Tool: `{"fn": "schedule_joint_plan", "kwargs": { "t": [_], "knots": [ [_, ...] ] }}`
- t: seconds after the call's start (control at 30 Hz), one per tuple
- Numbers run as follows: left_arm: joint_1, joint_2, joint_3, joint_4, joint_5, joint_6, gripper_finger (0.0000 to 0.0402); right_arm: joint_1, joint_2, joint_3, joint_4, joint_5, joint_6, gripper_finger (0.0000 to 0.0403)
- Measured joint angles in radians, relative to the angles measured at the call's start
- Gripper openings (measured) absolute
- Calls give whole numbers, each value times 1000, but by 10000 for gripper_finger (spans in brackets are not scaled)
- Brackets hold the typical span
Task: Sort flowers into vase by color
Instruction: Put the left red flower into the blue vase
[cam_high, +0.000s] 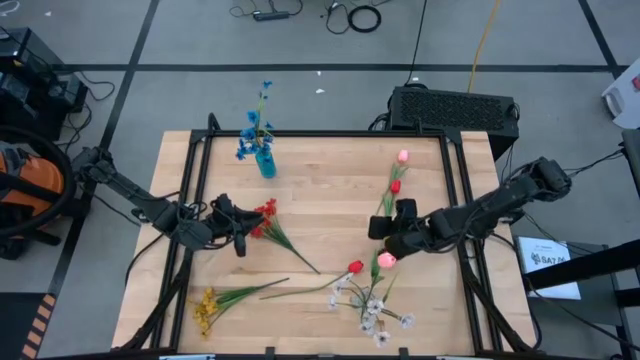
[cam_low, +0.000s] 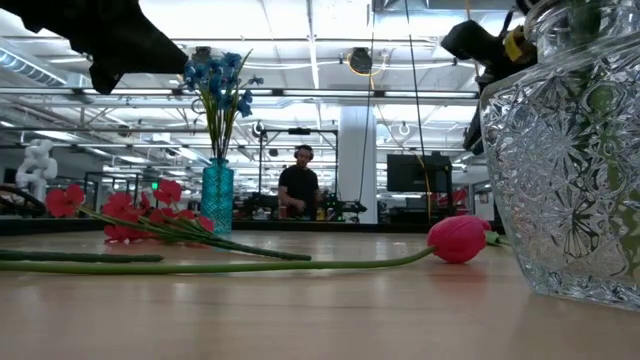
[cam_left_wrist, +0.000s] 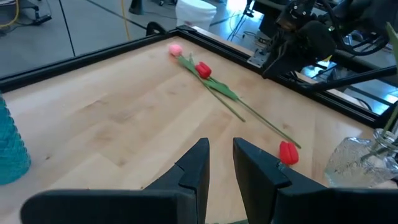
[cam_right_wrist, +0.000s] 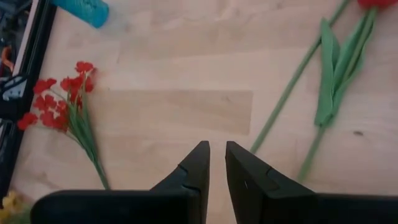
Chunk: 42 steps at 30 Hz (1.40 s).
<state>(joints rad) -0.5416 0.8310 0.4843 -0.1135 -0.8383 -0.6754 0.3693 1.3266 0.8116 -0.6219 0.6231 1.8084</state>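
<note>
While both arms hang over the wooden table (cam_high: 320, 170), neither gripper holds a flower. The left gripper (cam_high: 240, 243) sits just beside the red cluster (cam_high: 266, 218) on the table's left side; its fingers (cam_left_wrist: 198, 163) stand close together with only a narrow gap, nothing between them. The right gripper (cam_high: 378, 228) hovers right of centre, close to the stems of two tulips, and its fingers (cam_right_wrist: 199, 162) are likewise nearly closed on empty air.

The teal cup (cam_high: 265, 163) stands upright near the far edge, left of centre, with the blue sprays (cam_high: 256, 125) in it. A pink tulip (cam_high: 403, 156) and a red tulip (cam_high: 395, 186) lie side by side on the right, heads toward the far edge. Another red tulip (cam_high: 354, 267) lies near the front with its stem running left. A pink bud (cam_high: 386, 260) and pale white blossoms (cam_high: 372, 310) cluster at the front, where the low view shows a clear cut-glass vase (cam_low: 570, 160); whether they stand in it cannot be told. Yellow sprigs (cam_high: 207, 308) lie flat at the front left corner. A person (cam_low: 298, 185) stands in the room beyond.
</note>
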Motion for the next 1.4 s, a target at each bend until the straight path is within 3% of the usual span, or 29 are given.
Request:
{"fn": "schedule_joint_plan", "kwargs": {
  "t": [0.13,0.2,0.37,0.5,0.7,0.9,1.0,1.17,1.4],
  "knots": [
    [7,0,0,0,1,0,77,-37,0,0,29,-14,-54,44],
    [13,0,0,0,2,-3,77,-53,0,0,14,-74,-66,44],
    [34,0,0,0,9,-131,77,-89,0,0,-118,-243,-43,44],
    [42,0,0,0,24,-214,77,-107,-5,0,-225,-306,-48,44],
    [52,33,23,-1,27,-338,77,-198,-17,0,-400,-423,-233,42],
    [52,225,171,-1,42,-339,77,-358,-142,-71,-292,-434,-541,5],
    [63,345,250,0,24,-368,77,-432,-244,-128,-260,-438,-642,5],
    [109,499,367,-40,33,-533,77,-525,-436,-187,-307,-446,-810,1],
    [195,674,561,-322,208,-872,61,-620,-617,-198,-410,-447,-1020,1]
  ]
}}
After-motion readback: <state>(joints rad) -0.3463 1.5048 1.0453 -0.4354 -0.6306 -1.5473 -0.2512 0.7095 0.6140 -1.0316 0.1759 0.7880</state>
